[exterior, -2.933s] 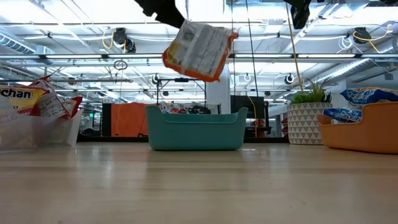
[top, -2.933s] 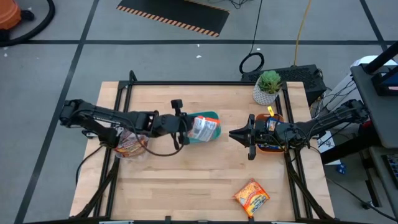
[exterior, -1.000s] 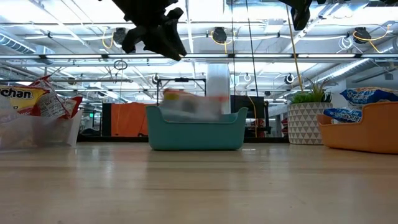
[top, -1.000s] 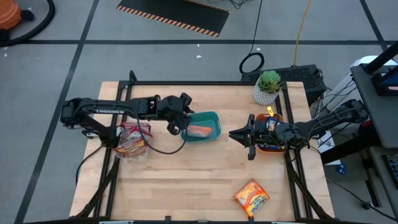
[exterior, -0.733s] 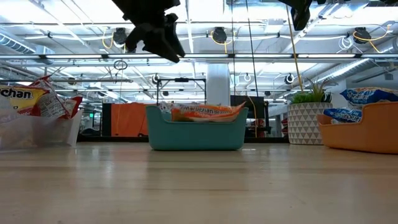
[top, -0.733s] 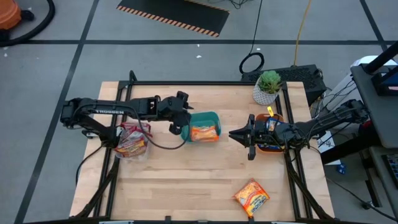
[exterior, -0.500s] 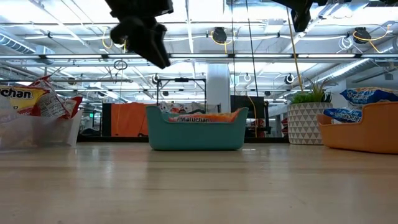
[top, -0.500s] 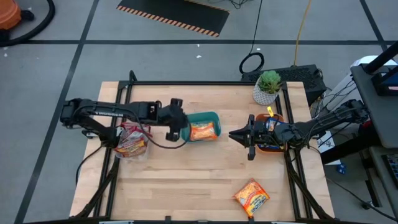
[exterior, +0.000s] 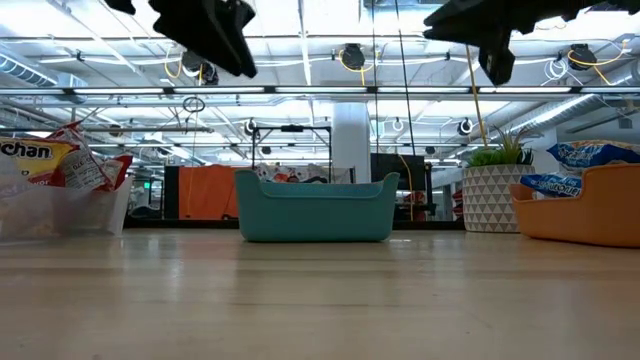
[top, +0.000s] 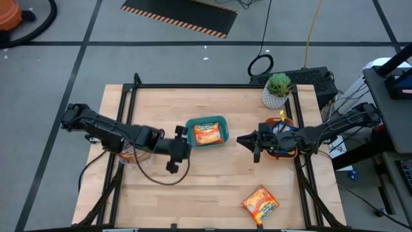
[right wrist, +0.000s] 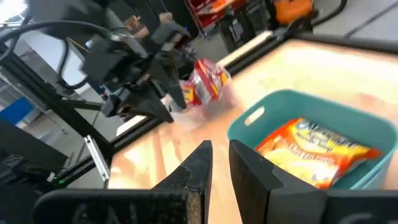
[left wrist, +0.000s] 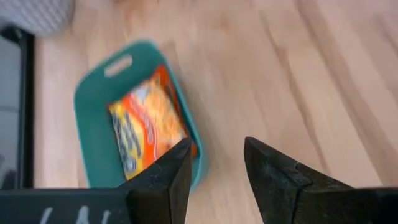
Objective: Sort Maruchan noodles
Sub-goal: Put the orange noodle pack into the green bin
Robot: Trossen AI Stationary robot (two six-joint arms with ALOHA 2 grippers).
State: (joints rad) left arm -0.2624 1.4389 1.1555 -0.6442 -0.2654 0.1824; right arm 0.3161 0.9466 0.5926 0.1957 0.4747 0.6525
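An orange Maruchan noodle packet [top: 207, 133] lies flat in the teal bin [top: 219, 120] at mid-table; the left wrist view shows the same packet [left wrist: 146, 127]. Another orange packet [top: 260, 204] lies on the wood near the front right. Red packets [exterior: 60, 165] sit in a clear container at the left. Blue ones [exterior: 590, 155] lie in the orange tray [exterior: 580, 215] at the right. My left gripper [top: 187, 147] hovers open and empty, just near and left of the bin. My right gripper [top: 239, 140] hovers right of the bin, fingers drawn together, empty.
A potted plant [top: 277, 89] stands at the far right corner beside the orange tray. Bare wood spans the near half of the table [top: 193, 200], apart from the loose orange packet. Black frame rails run along the table's left and right sides.
The orange packet has dropped into the teal bin and settled flat there. My left gripper has swung from above the bin's far-left side toward the table's near edge, rolling as it went. My right gripper has turned and come down a little.
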